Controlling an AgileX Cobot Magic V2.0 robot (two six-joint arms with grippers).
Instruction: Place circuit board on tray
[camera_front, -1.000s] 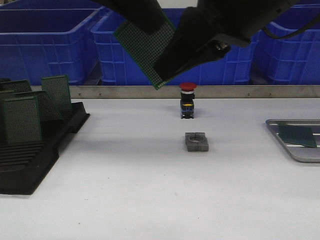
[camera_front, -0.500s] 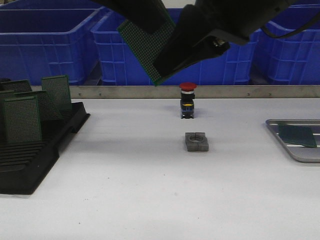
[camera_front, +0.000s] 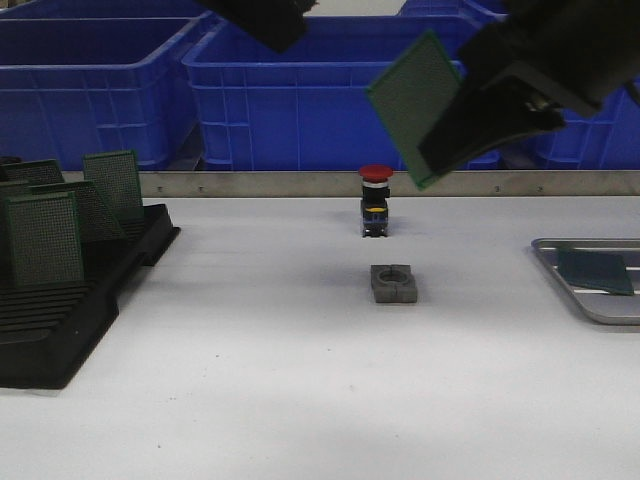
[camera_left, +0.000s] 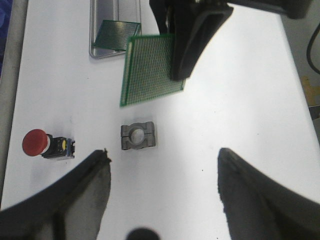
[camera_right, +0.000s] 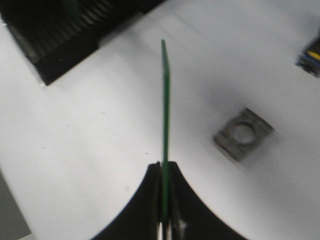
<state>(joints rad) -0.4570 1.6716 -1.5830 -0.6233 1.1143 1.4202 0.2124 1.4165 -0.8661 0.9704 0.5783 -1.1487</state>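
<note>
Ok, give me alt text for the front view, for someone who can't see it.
The right gripper holds a green circuit board tilted in the air above a white table. A metal tray at the right edge already holds one board; a black rack of boards stands at left.

White table (camera_front: 250, 400), blue bins (camera_front: 290, 90) behind, metal rail (camera_front: 250, 184)

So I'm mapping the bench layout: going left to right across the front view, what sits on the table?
Black slotted rack with upright boards → red push button and, in front of it, the grey clamp block → metal tray holding one board.
</note>
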